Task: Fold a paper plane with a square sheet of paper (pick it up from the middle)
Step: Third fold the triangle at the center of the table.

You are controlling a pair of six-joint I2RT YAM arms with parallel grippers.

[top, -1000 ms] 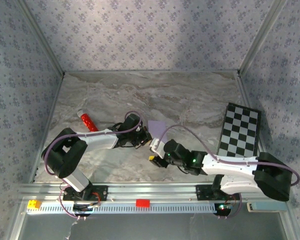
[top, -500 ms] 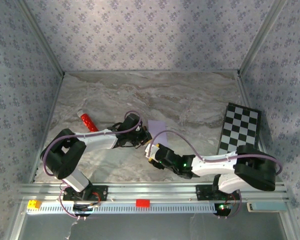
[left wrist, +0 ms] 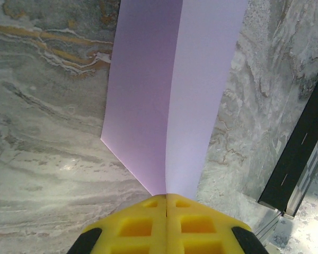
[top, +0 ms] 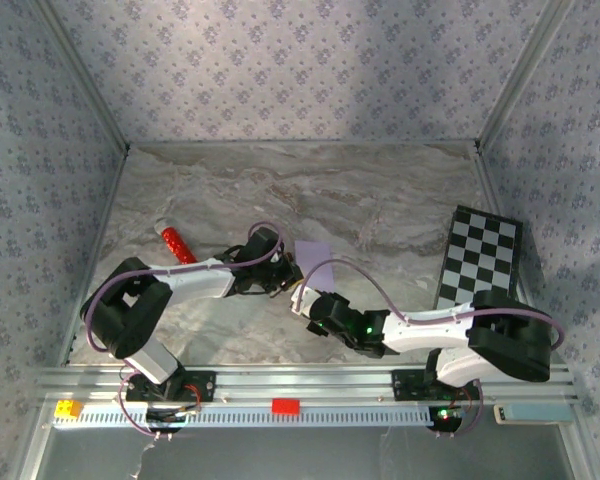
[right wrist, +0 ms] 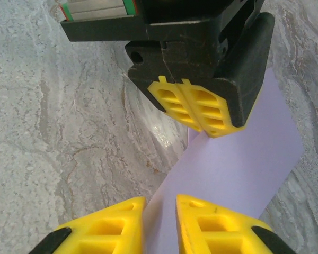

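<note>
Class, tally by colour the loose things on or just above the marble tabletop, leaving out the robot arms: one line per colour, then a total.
Pale lilac, thin sheet of paper: 1
Red, small cylinder: 1
Black-and-white, flat checkered board: 1
Total: 3

The left arm [top: 195,278] and right arm [top: 440,325] have white link shells between bulky black joint housings, and each rises from a black base [top: 165,385]. A thin lilac cable [top: 332,262] loops along each arm. The jaws carry yellow pads [right wrist: 193,108] moulded with rectangular pockets and set in black carriers. Above one pair sits a silver rail [right wrist: 95,10] edged in green.
</note>
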